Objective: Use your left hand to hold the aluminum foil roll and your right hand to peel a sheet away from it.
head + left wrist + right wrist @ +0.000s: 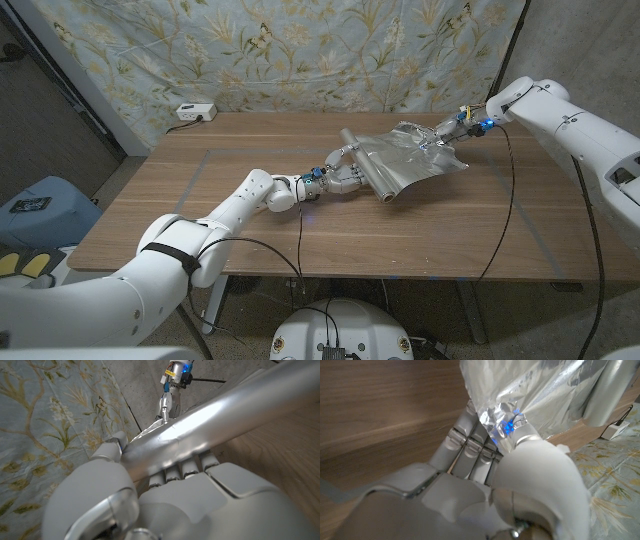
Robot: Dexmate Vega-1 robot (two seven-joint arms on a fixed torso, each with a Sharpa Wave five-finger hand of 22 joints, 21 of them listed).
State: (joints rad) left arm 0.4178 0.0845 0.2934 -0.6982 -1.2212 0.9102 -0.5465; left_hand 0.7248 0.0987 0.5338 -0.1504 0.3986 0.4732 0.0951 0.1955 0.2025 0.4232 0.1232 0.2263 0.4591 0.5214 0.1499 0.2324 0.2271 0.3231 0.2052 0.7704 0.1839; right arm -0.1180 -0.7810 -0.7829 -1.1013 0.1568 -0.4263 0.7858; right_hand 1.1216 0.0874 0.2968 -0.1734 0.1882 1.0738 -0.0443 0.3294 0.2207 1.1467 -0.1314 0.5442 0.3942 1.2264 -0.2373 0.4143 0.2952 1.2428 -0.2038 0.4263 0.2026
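Observation:
The aluminum foil roll (pixel 362 166) is held slantwise above the middle of the table, and my left hand (pixel 343 176) grips it around its middle. From close up, the roll (pixel 210 420) crosses my left hand (pixel 165 490) with the fingers wrapped under it. A crinkled foil sheet (pixel 410 160) spreads from the roll toward the right. My right hand (pixel 446 132) pinches the sheet's far corner. In the right wrist view the sheet (pixel 530 395) is caught between the thumb and fingers of my right hand (pixel 495 460).
A white power strip (pixel 195 112) sits at the table's far left edge. A flowered curtain (pixel 300 50) hangs behind the table. A blue bin (pixel 40 205) stands on the floor to the left. Bare wood (pixel 250 240) lies in front of the roll.

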